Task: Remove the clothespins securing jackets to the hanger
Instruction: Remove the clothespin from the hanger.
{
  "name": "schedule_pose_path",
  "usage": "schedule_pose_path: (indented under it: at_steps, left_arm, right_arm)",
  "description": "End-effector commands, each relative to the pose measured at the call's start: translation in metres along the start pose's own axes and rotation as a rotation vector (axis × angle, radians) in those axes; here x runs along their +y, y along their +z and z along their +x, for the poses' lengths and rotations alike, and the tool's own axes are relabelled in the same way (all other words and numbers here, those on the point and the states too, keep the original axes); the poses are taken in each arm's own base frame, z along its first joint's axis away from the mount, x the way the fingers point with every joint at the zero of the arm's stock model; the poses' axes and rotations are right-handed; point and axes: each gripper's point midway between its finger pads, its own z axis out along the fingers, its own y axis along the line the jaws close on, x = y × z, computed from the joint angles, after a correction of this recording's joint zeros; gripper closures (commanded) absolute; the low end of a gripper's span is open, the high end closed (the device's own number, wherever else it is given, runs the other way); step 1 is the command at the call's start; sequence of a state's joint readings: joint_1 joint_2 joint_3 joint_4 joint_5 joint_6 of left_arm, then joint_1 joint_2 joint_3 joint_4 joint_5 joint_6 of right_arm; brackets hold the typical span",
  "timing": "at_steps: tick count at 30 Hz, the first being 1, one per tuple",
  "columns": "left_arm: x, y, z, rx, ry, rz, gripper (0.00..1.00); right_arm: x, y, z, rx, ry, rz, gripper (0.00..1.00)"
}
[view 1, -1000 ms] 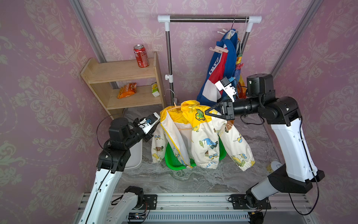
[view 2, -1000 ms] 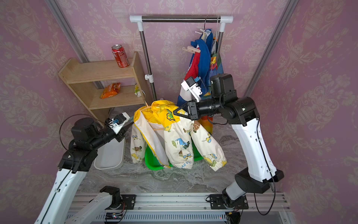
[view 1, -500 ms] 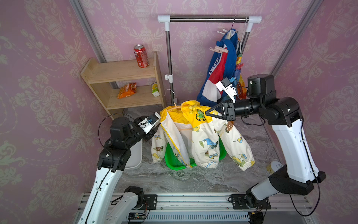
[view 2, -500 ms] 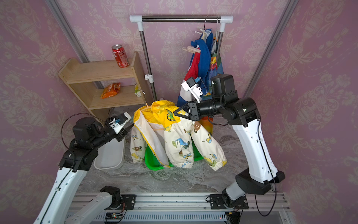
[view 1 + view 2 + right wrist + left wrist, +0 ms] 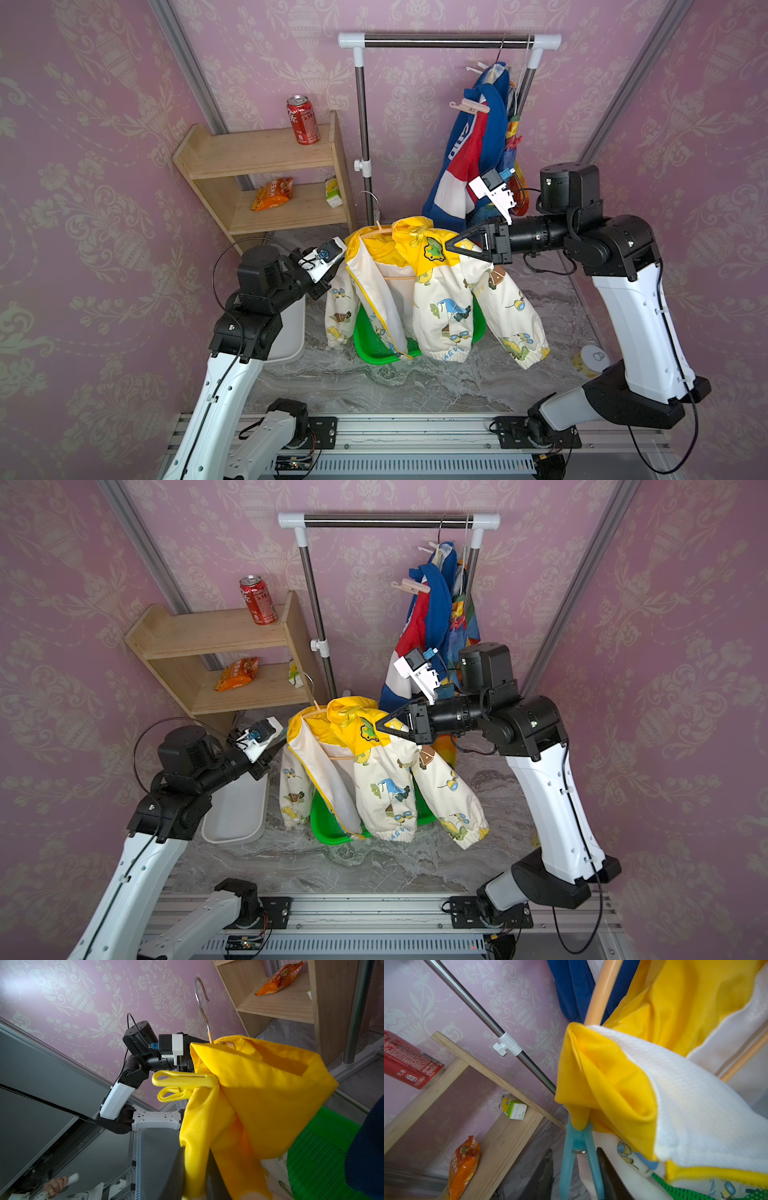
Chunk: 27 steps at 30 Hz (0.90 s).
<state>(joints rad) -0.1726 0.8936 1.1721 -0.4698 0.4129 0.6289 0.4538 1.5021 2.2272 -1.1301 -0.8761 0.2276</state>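
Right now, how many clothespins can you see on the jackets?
4: a light blue clothespin and a yellow clothespin on the yellow jacket, one at each shoulder; a beige clothespin on the blue jacket; seemingly a whitish clothespin above it. More may be hidden.

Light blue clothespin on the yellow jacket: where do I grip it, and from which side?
Pinch the light blue clothespin by its two splayed legs, behind the metal ring, not the tip biting the yellow jacket. Come from the tail end, along its length: the legs point at the left end effector, whose fingers flank them.
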Motion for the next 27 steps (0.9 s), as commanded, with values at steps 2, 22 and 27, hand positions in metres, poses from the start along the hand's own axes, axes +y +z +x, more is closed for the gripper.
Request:
schedule_pose_path:
  at_steps: [2, 22, 27]
  left_arm:
    - [0.001, -0.005, -0.012, -0.019, -0.006, 0.016, 0.76]
    - [-0.01, -0.014, -0.007, 0.015, -0.045, 0.045, 1.0]
    - [-0.009, -0.027, -0.013, -0.001, -0.037, 0.022, 1.0]
  right_arm:
    - [0.027, -0.013, -0.011, -0.057, -0.12, -0.067, 1.0]
    - [0.006, -0.013, -0.019, -0.088, -0.142, 0.055, 1.0]
    - [-0.015, -0.01, -0.025, -0.11, -0.128, 0.142, 1.0]
